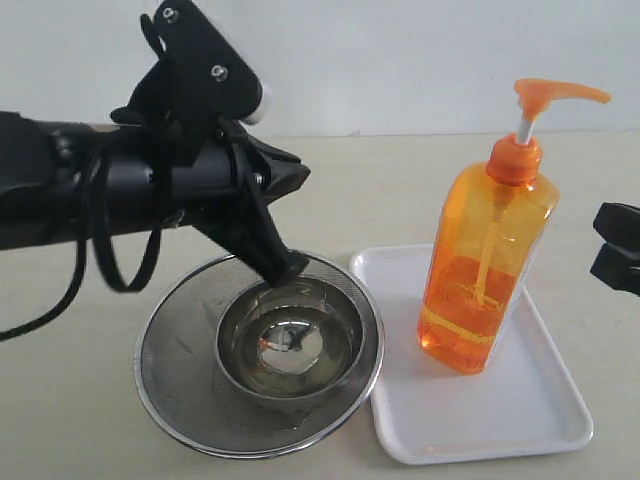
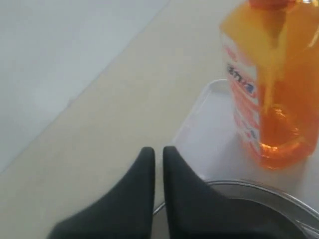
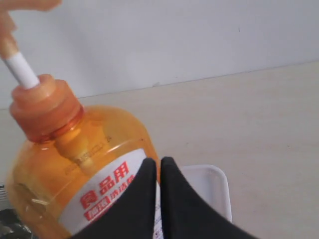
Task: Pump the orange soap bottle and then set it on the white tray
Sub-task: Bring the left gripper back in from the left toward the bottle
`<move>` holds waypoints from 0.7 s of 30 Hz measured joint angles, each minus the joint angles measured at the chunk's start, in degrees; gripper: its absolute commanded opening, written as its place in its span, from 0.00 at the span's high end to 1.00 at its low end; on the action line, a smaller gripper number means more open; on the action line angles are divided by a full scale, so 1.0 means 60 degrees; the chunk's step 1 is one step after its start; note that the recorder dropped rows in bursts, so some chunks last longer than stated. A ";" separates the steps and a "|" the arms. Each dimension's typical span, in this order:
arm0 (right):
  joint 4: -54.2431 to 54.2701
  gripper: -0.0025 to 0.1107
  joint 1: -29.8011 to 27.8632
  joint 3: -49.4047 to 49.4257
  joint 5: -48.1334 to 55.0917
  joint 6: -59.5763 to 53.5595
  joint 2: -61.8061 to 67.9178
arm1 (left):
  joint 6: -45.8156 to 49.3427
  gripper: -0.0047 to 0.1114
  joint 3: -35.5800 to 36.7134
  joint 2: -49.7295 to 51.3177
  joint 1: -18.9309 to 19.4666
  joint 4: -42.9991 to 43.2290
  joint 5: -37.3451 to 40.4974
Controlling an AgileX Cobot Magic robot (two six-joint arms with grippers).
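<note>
The orange soap bottle (image 1: 487,270) stands on the white tray (image 1: 520,420), just ahead of the clenched, empty right pincer (image 3: 159,162). The left pincer (image 2: 158,151) is likewise clenched. Placement looks done; the next move is probably backing away.

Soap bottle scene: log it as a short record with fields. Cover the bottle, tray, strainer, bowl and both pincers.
soap bottle: upright on the tray, pump head up, white stem showing
tray: flat on the table, right of the strainer
strainer: on the table, holds the bowl
bowl: inside the strainer
left pincer: shut, empty, tips in the air well above the bowl, touching nothing
right pincer: shut, empty, beside the bottle, not gripping it
</note>
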 measured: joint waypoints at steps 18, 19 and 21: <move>0.0273 0.98 0.0000 -0.0024 -0.0124 -0.0639 0.0384 | 0.6173 0.92 -0.1948 0.2074 0.4534 -0.6927 0.9323; 0.0255 0.98 0.0000 -0.0024 -0.0124 -0.0744 0.0384 | 0.6317 0.92 -0.1948 0.2301 0.4649 -0.7107 0.9721; 0.0255 0.98 0.0000 -0.0024 -0.0124 -0.0863 0.0384 | 0.6607 0.92 -0.1967 0.2753 0.4714 -0.7197 1.0184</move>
